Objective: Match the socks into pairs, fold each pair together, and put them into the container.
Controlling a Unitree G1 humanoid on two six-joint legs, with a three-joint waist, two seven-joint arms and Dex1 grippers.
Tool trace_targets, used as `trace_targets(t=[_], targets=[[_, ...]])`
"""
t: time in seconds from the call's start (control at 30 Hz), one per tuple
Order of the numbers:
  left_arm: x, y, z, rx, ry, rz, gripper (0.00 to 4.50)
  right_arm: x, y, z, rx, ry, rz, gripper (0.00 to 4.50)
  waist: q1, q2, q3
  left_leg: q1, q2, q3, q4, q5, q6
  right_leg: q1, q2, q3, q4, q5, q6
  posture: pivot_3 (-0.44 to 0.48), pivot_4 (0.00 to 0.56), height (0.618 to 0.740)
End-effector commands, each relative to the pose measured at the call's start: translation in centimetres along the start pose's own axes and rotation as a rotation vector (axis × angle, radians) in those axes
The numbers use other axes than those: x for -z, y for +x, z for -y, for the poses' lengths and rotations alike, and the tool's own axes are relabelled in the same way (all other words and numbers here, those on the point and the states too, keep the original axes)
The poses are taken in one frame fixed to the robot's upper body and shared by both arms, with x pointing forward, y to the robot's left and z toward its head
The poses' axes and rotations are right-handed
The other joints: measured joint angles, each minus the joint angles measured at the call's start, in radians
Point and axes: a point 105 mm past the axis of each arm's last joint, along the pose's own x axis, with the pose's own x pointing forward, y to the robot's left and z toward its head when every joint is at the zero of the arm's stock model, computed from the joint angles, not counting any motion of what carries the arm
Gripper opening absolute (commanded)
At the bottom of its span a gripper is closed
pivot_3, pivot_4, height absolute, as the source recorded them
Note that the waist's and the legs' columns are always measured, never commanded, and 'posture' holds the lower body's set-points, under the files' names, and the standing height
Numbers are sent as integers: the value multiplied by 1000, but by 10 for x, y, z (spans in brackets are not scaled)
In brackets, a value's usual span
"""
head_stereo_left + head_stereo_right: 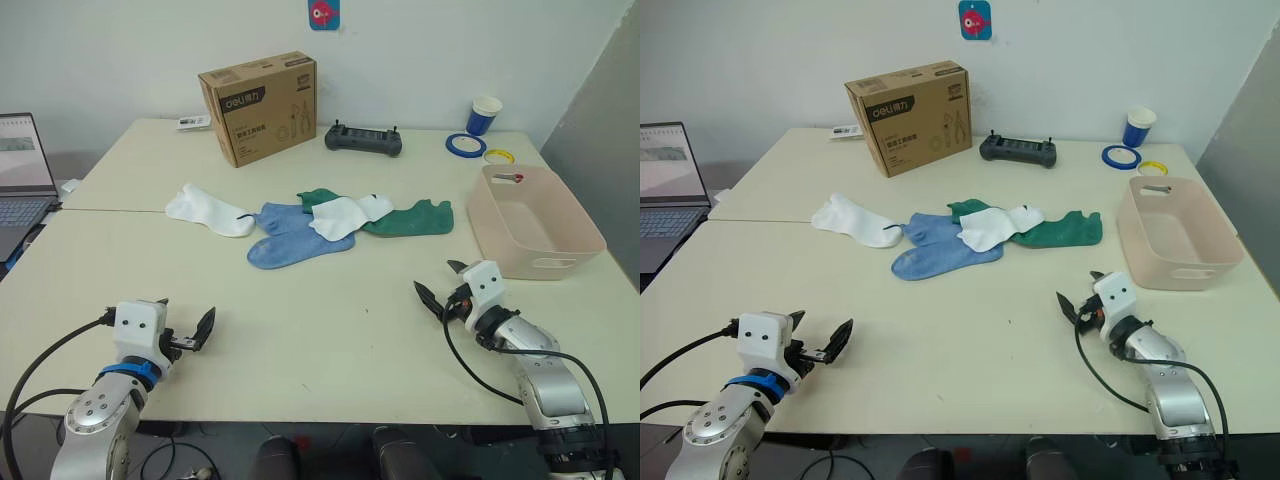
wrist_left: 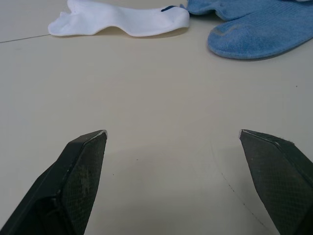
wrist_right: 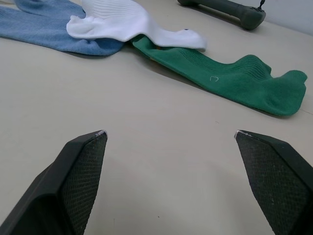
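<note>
Several socks lie in a loose row at mid-table. A white sock (image 1: 210,211) is on the left. Light blue socks (image 1: 295,236) overlap beside it, and a second white sock (image 1: 345,214) rests on them and on a dark green sock (image 1: 412,218). More dark green (image 1: 318,197) peeks out behind the pile. The pale pink container (image 1: 540,262) stands empty at the right. My left gripper (image 1: 185,318) is open near the front left edge, well short of the socks. My right gripper (image 1: 443,284) is open at the front right, just left of the container, facing the green sock (image 3: 230,78).
At the back stand a brown cardboard box (image 1: 260,107), a black controller (image 1: 363,139), a blue cup (image 1: 484,115) and tape rolls (image 1: 466,144). A laptop (image 1: 22,180) sits at the far left. Bare tabletop (image 1: 330,320) lies between the grippers.
</note>
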Motion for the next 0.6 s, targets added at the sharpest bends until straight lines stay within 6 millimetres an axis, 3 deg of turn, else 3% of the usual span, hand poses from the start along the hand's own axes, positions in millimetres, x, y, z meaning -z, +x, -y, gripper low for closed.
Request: trace_targets(t=[0.03, 0.6], targets=[[-9, -2, -4, -23, 21, 36, 4500, -14, 0, 3, 7, -23, 50, 4487, 0, 0, 0, 0, 0, 0, 0, 0, 0, 0, 0, 0, 0, 0, 0, 0, 150, 740], [-13, -6, -3, -9, -22, 67, 4500, -15, 0, -3, -41, -12, 55, 4487, 0, 0, 0, 0, 0, 0, 0, 0, 0, 0, 0, 0, 0, 0, 0, 0, 150, 740]])
